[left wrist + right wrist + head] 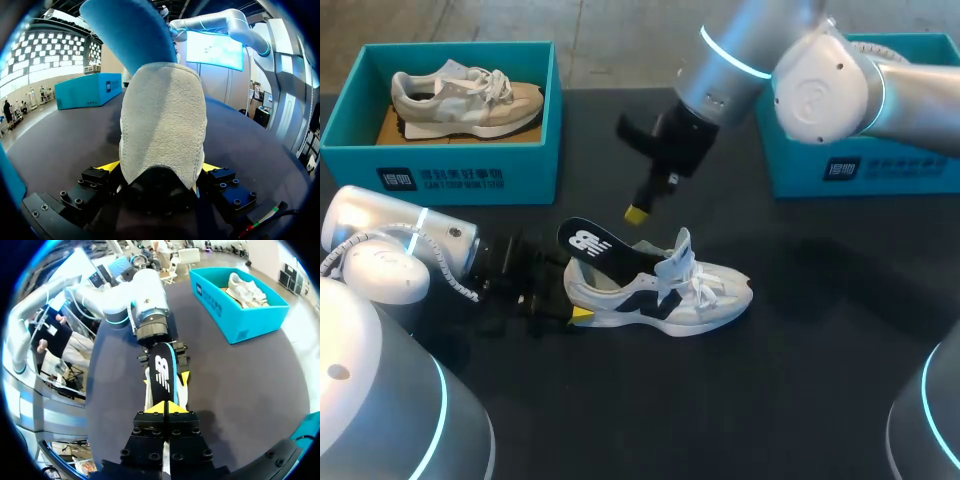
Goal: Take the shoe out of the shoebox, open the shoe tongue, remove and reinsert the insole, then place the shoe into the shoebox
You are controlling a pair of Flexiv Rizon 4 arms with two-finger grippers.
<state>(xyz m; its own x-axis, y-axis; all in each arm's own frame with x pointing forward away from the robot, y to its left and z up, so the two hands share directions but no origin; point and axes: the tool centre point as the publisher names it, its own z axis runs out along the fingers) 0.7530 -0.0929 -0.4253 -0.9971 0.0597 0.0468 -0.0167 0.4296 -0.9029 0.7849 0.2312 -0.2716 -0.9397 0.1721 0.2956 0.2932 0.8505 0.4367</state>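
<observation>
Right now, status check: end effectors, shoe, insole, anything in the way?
Left end effector shut on the shoe heel. Right end effector shut, empty, over the insole. Insole sticking up out of the shoe. Nothing blocking.

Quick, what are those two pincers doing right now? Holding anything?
Left pincer: closed on the heel of the shoe.
Right pincer: closed, empty, above the insole.

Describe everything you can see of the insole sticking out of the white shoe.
The insole is a thin, foam-like piece, black on top with a white logo, blue underneath. One end sits inside the shoe; the rest slants up out of the opening, over the heel, toward the left gripper holding that heel. The right gripper hangs shut close above it; contact is unclear.
</observation>
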